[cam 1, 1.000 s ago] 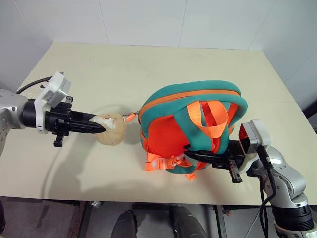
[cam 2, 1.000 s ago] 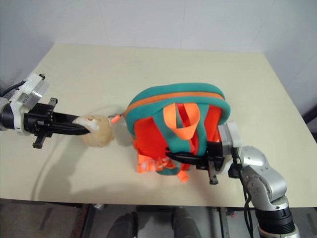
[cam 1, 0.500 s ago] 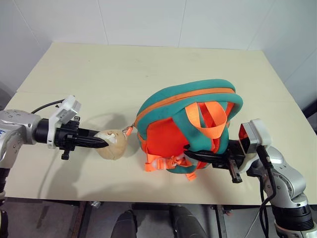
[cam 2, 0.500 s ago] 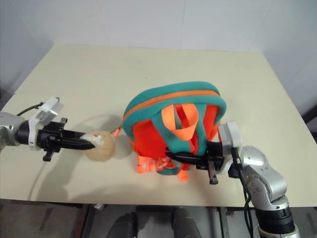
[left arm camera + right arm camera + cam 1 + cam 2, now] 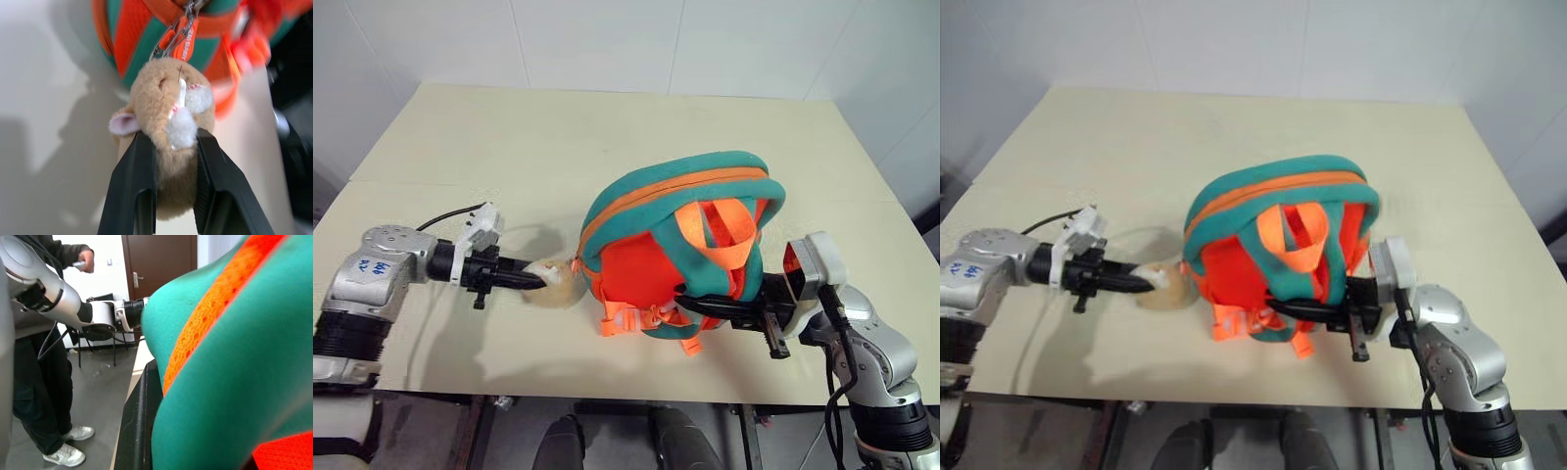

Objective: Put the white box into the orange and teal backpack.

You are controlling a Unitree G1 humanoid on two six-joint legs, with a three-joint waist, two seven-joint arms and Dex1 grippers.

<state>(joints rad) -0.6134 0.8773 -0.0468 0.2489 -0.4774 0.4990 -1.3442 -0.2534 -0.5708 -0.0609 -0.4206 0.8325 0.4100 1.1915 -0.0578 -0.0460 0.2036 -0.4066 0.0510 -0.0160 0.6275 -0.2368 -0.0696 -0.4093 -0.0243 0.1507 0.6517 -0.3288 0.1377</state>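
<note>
The orange and teal backpack (image 5: 666, 250) stands upright near the table's front edge, straps facing me. Its tan plush animal head (image 5: 560, 286) hangs off a clip at its left side and rests on the table. My left gripper (image 5: 541, 285) is shut on that plush head; in the left wrist view both black fingers (image 5: 138, 176) squeeze the head (image 5: 168, 105). My right gripper (image 5: 693, 302) reaches in from the right and is shut on a teal shoulder strap (image 5: 234, 362) low on the backpack. The white box is out of view.
The beige table (image 5: 558, 147) stretches behind and to the left of the backpack, up to a white tiled wall. A person (image 5: 34, 357) stands off to the side of the table in the right wrist view.
My left arm has sunk and moved closer to the backpack, carrying the plush head down onto the table. The backpack has shifted slightly. The right arm has kept still.
</note>
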